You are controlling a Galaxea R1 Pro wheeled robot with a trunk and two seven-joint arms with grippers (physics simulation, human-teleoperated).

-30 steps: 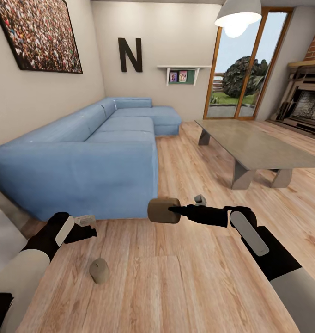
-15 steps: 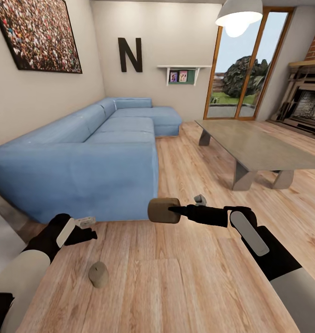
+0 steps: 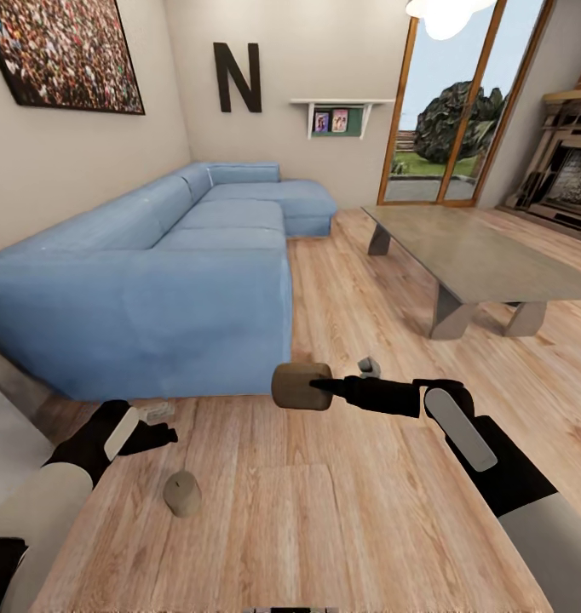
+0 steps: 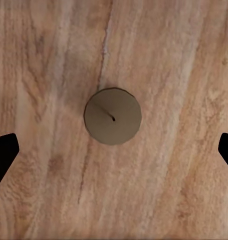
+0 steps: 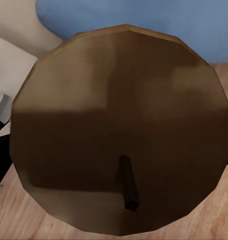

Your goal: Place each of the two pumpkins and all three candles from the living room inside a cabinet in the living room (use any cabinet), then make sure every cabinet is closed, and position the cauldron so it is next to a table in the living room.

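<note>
A tan candle (image 3: pixel 182 494) is standing upright on the wood floor (image 3: pixel 325 528), directly under the left gripper (image 3: pixel 158 423), whose fingers are spreading wide apart. The right gripper (image 3: pixel 318 387) is clamping a second candle (image 3: pixel 301 386) held on its side in the air. Beyond, a blue sofa (image 3: pixel 154 281) and the grey table (image 3: pixel 478 255) are sitting.

A big blue corner sofa (image 3: pixel 180 272) stands on the light wood floor (image 3: pixel 342 511) by beige walls. A black letter N (image 3: pixel 237 78) hangs near a tall glass door (image 3: pixel 448 111); daylight enters.
</note>
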